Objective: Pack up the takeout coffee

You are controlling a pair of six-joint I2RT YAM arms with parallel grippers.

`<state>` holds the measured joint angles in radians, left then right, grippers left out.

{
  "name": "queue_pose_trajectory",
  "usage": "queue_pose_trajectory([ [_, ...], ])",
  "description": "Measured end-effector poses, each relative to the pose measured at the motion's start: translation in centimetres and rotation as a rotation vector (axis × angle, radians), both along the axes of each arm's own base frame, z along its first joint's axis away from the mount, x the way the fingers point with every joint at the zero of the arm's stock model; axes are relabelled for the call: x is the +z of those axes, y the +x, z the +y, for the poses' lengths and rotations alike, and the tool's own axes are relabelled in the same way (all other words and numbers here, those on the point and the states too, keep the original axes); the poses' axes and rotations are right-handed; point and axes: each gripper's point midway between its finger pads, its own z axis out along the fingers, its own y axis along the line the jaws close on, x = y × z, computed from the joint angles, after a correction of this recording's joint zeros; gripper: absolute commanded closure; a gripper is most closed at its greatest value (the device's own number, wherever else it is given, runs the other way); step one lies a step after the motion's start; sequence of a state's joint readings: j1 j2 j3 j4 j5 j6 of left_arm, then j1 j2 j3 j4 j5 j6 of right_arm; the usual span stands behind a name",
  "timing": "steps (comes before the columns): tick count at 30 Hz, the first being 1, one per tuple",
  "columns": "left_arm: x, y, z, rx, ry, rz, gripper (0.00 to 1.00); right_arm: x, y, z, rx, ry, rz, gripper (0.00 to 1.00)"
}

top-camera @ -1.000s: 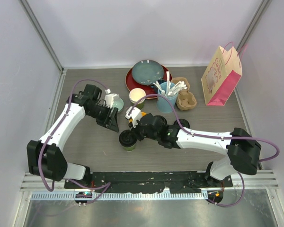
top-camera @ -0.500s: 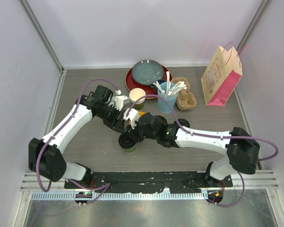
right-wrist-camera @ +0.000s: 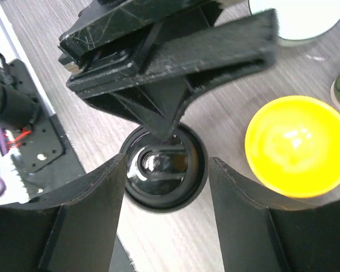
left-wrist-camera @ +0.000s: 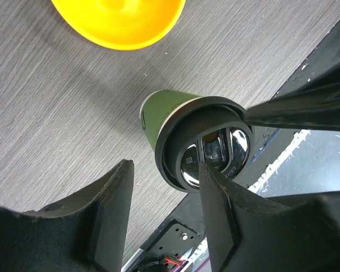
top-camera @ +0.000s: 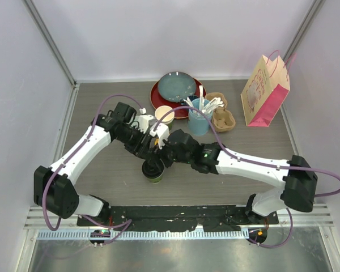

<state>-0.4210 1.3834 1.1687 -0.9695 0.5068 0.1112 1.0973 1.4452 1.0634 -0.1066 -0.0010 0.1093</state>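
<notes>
The lidded green cup [top-camera: 153,169] stands just below the middle of the top view. Being paper, it is probably light and easily crushed, and its black lid [left-wrist-camera: 175,148] could pop off, so the wall below the rim looks the safest hold. The left gripper [left-wrist-camera: 164,170] and right gripper [right-wrist-camera: 167,164] hang over it with fingers spread, holding nothing. Counted: one paper bag [top-camera: 264,90] at upper right, two stacked plates [top-camera: 175,86], one pulp carrier [top-camera: 222,119], three cups including the lidless cup [top-camera: 164,113], one yellow bowl [right-wrist-camera: 297,144].
</notes>
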Motion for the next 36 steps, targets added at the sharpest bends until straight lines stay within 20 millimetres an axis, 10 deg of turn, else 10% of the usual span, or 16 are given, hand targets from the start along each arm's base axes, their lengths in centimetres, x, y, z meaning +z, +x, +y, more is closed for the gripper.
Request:
queue_pose_trajectory([
  [7, 0.5, -0.6, -0.4, -0.037, 0.027, -0.055, 0.47, 1.5, -2.1, -2.9, -0.177, 0.062, 0.245, 0.37],
  [14, 0.9, -1.2, -1.3, -0.083, 0.036, -0.100, 0.47, -2.1, -3.2, -4.5, -0.287, 0.036, 0.451, 0.45],
  [36, -0.8, -2.4, -1.6, -0.126, 0.076, -0.102, 0.54, -5.6, -2.4, -4.1, -0.305, 0.131, 0.687, 0.64],
])
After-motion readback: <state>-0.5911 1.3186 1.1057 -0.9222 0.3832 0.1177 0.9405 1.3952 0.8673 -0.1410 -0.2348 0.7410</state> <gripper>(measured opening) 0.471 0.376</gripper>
